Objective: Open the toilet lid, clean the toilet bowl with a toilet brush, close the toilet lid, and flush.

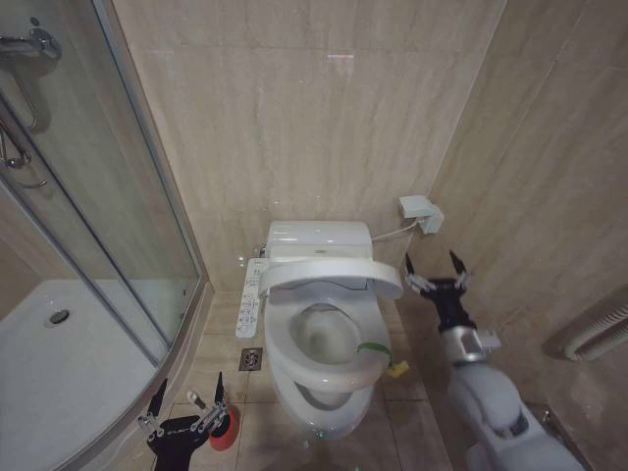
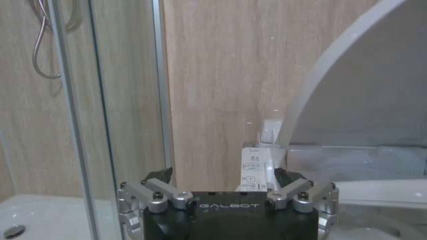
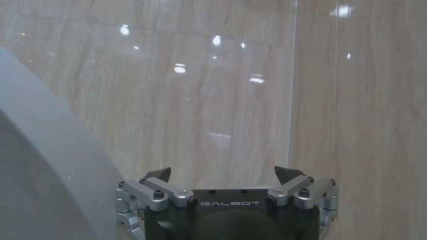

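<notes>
Two grippers show in my head view, one on each side of the toilet bowl (image 1: 319, 339). Left of the bowl and low beside its front, I hold the left gripper (image 1: 186, 397) with its fingers spread apart, empty. A red round holder (image 1: 226, 430) stands on the floor just beside that gripper; the brush sits in it. Above the bowl, the toilet lid (image 1: 329, 277) is raised partway, tilted over the rear half of the seat (image 1: 294, 368). Right of the bowl, level with the lid's edge but apart from it, I hold the right gripper (image 1: 436, 273) with its fingers spread wide, gripping nothing.
</notes>
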Robot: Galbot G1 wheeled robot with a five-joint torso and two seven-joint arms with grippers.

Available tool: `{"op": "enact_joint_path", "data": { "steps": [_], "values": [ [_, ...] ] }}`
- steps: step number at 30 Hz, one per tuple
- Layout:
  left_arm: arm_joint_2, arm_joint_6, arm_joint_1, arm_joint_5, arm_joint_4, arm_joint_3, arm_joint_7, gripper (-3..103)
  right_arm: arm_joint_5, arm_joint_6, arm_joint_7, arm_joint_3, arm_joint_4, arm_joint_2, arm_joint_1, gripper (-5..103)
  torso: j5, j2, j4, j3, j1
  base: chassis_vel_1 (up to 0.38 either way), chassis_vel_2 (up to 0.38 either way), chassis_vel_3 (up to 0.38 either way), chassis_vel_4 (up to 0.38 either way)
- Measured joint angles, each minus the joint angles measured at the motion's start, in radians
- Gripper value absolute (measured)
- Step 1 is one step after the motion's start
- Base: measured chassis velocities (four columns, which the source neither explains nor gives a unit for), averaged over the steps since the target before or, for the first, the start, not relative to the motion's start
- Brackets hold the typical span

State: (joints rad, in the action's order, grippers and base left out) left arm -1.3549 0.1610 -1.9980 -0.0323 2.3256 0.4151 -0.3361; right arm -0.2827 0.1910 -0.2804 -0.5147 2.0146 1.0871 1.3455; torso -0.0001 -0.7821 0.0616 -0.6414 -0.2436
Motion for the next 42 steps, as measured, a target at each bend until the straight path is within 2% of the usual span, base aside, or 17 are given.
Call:
{"op": "enact_joint_path", "data": {
  "steps": [8,10,12,13,16,17,20,23,26,31,33,34,38,42],
  "values": [
    [0.0,0.0,0.0,0.0,0.0,0.0,0.0,99,-0.005,-0.021,-0.038,-0.019,-0.065,0.018,-0.098,100,0.0,0.0,-0.0005,0.0,0.0,0.0,0.0,0.0,0.0],
    [0.0,0.0,0.0,0.0,0.0,0.0,0.0,99,-0.018,-0.044,-0.056,-0.022,-0.089,0.01,-0.128,100,0.0,0.0,-0.0006,0.0,0.0,0.0,0.0,0.0,0.0],
    [0.0,0.0,0.0,0.0,0.0,0.0,0.0,99,-0.068,-0.098,-0.066,-0.023,-0.093,-0.007,-0.134,100,0.0002,0.0,-0.0005,0.0,0.0,0.0,0.0,0.0,0.0],
    [0.0,0.0,0.0,0.0,0.0,0.0,0.0,99,-0.068,-0.098,-0.066,-0.023,-0.093,-0.007,-0.134,100,0.0002,0.0,-0.0005,0.0,0.0,0.0,0.0,0.0,0.0],
    [0.0,0.0,0.0,0.0,0.0,0.0,0.0,99,-0.133,-0.197,-0.028,-0.035,-0.066,-0.048,-0.103,100,0.0002,0.0,-0.0001,0.0,0.0,0.0,0.0,0.0,0.0],
    [0.0,0.0,0.0,0.0,0.0,0.0,0.0,99,-0.133,-0.197,-0.028,-0.035,-0.066,-0.048,-0.103,100,0.0002,0.0,-0.0001,0.0,0.0,0.0,0.0,0.0,0.0],
    [0.0,0.0,0.0,0.0,0.0,0.0,0.0,99,-0.152,-0.255,0.035,-0.062,-0.036,-0.07,-0.051,100,0.0,0.0,-0.0002,0.0,0.0,0.0,0.0,0.0,0.0],
    [0.0,0.0,0.0,0.0,0.0,0.0,0.0,99,-0.154,-0.263,0.067,-0.074,-0.023,-0.068,-0.017,100,0.0,0.0,-0.0001,0.0,0.0,0.0,0.0,0.0,0.0],
    [0.0,0.0,0.0,0.0,0.0,0.0,0.0,99,-0.156,-0.266,0.095,-0.081,-0.008,-0.053,0.017,100,0.0,0.0,0.0,0.0,0.0,0.0,0.0,0.0,0.0],
    [0.0,0.0,0.0,0.0,0.0,0.0,0.0,99,-0.101,-0.285,0.148,-0.077,0.042,0.001,0.083,100,0.0,0.0,-0.0003,0.0,0.0,0.0,0.0,0.0,0.0],
    [0.0,0.0,0.0,0.0,0.0,0.0,0.0,99,-0.076,-0.314,0.164,-0.078,0.084,0.039,0.129,100,-0.0006,0.0,0.0013,0.0,0.0,0.0,0.0,0.0,0.0],
    [0.0,0.0,0.0,0.0,0.0,0.0,0.0,99,-0.076,-0.314,0.164,-0.078,0.084,0.039,0.129,100,-0.0006,0.0,0.0013,0.0,0.0,0.0,0.0,0.0,0.0],
    [0.0,0.0,0.0,0.0,0.0,0.0,0.0,99,-0.054,-0.352,0.173,-0.092,0.137,0.093,0.193,100,0.0002,0.0,-0.0004,0.0,0.0,0.0,0.0,0.0,0.0],
    [0.0,0.0,0.0,0.0,0.0,0.0,0.0,99,-0.052,-0.342,0.172,-0.115,0.149,0.12,0.242,100,0.0002,0.0,-0.0009,0.0,0.0,0.0,0.0,0.0,0.0]
  ]
}}
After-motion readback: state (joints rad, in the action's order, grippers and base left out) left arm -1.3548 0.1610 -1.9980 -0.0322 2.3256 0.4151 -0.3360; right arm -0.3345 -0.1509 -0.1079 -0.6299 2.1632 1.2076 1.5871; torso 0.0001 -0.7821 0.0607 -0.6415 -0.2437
